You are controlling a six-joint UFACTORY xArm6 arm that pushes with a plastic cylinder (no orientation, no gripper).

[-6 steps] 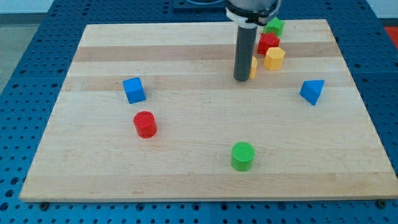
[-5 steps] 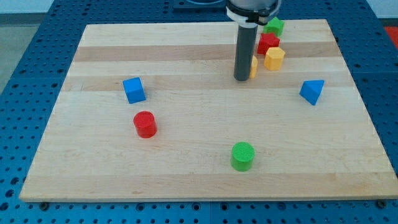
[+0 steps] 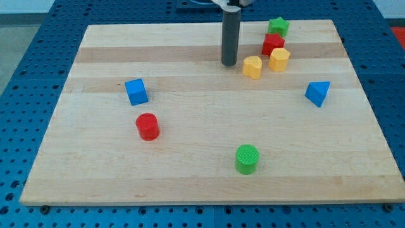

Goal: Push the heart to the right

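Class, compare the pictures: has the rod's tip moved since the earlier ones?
Yes. My tip has shifted toward the view's top left, judged against the unmoved yellow heart; it now stands apart on the heart's left.

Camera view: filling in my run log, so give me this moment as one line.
tip: on board, just left of yellow heart, apart | heart: beside yellow block, below red block | push right: not begun
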